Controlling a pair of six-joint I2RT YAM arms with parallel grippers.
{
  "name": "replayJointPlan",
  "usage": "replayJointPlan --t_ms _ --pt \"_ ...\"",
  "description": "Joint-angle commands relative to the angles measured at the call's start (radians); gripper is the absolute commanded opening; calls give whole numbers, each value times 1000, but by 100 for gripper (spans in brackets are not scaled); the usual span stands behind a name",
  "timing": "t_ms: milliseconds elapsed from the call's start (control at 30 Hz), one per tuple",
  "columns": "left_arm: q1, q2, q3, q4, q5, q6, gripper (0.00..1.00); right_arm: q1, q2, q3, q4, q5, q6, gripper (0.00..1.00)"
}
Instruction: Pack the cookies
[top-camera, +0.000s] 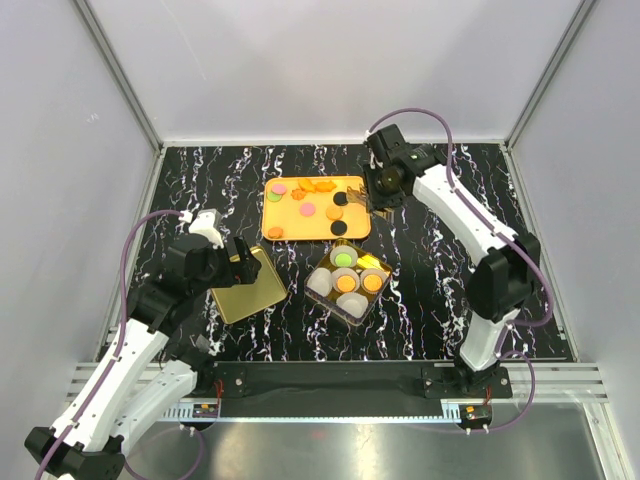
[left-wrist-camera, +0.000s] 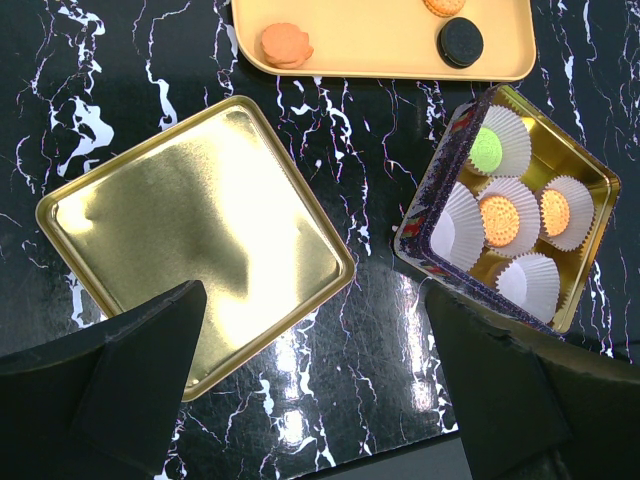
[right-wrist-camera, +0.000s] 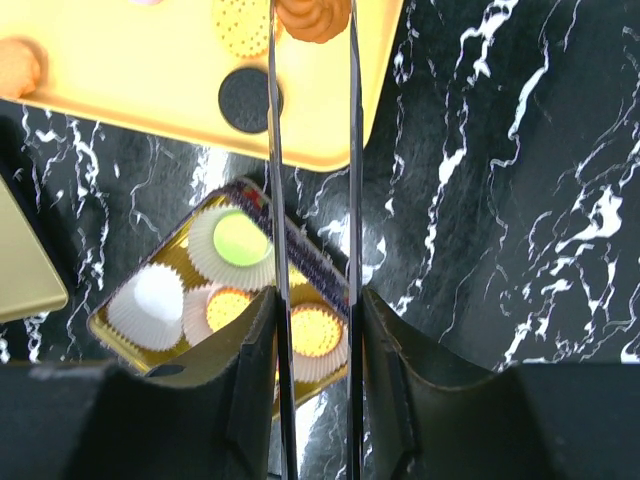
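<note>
Cookies lie on the orange tray (top-camera: 290, 217): pink (top-camera: 308, 209), black (top-camera: 340, 228), orange (top-camera: 275, 232) and others. My right gripper (right-wrist-camera: 315, 330) is shut on metal tongs (right-wrist-camera: 277, 150), whose tips pinch an orange flower-shaped cookie (right-wrist-camera: 313, 18) over the tray's right edge. The gold tin (top-camera: 384, 268) holds white paper cups; a green cookie (left-wrist-camera: 487, 148) and two orange cookies (left-wrist-camera: 499, 220) (left-wrist-camera: 555, 212) sit in three cups, and two cups (left-wrist-camera: 530, 282) are empty. My left gripper (left-wrist-camera: 315, 370) is open and empty above the lid.
The square gold lid (left-wrist-camera: 190, 230) lies flat on the black marble table left of the tin. An orange cookie (left-wrist-camera: 286, 44) and a black one (left-wrist-camera: 460, 40) lie along the tray's near edge. White walls enclose the table.
</note>
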Motion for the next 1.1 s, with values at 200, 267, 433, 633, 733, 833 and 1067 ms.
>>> replayJointPlan --t_ms 200,267,433,633,733,833,1067 --pt "-4 -12 -4 30 -23 -3 99 48 -214 -128 29 -79 40 41" --pt "-4 -13 -2 30 -23 -3 99 77 -252 -162 18 -73 48 41" --pt "-4 -20 -4 28 -30 -4 99 172 -356 -236 8 -62 89 41" --pt "-4 -21 -2 26 -27 -4 99 267 -465 -377 38 -91 161 41" --pt "-4 -20 -2 30 -25 -3 99 304 -487 -440 60 -96 192 41" --pt "-4 -21 -2 30 -27 -4 99 334 -489 -483 96 -118 215 41" --pt "-4 -23 -4 28 -31 -4 99 388 -460 -506 106 -112 223 41"
